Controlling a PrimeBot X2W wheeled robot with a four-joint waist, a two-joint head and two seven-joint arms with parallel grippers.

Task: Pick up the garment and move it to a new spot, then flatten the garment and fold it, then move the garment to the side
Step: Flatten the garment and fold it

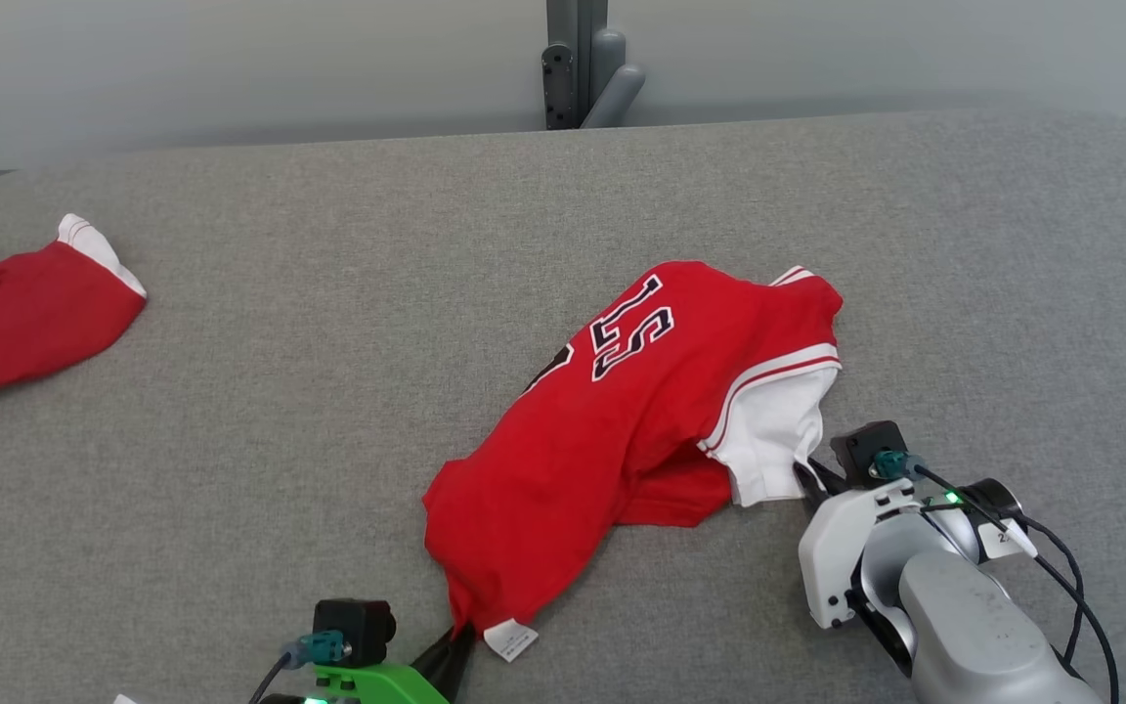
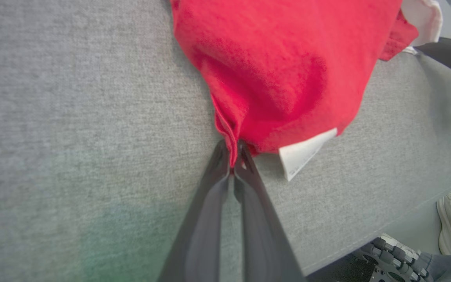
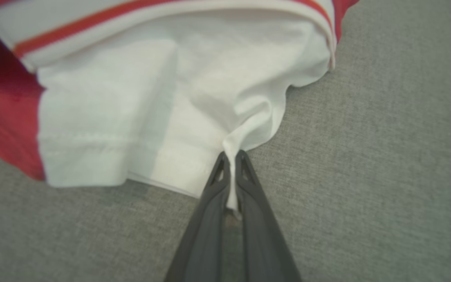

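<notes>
The red jersey (image 1: 622,420) lies crumpled on the grey table (image 1: 280,440), right of the table's middle and toward its near edge, with its black-and-white lettering uppermost. At the table's near edge, the left gripper (image 2: 233,156) has its fingers pinched together on a red corner of the hem, just beside the white label (image 2: 305,150). Nearer the table's right side, the right gripper (image 3: 231,160) is closed tight on a twist of the white sleeve (image 3: 170,109). A second red garment (image 1: 16,313) lies at the table's left edge, well apart.
</notes>
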